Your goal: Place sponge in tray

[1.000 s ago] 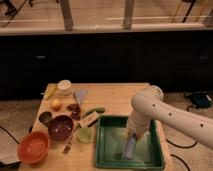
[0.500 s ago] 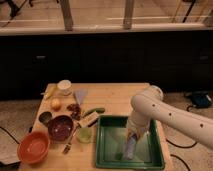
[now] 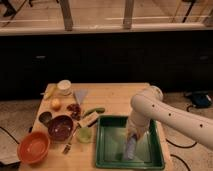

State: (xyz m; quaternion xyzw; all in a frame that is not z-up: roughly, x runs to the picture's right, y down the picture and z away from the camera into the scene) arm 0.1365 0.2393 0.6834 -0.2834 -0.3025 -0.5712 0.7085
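Gripper (image 3: 134,136) sits at lower right of frame, above the tray (image 3: 111,142); sponge (image 3: 131,149) lies directly below it, inside the rim, long axis near vertical in frame; whether held or released cannot be told.

Lab-style kitchen mock-up: wooden table (image 3: 120,97) of dishes (image 3: 60,127) by glass partitions (image 3: 95,12), fingers (image 3: 134,134) gripping sponge (image 3: 130,148) over tray (image 3: 98,145).
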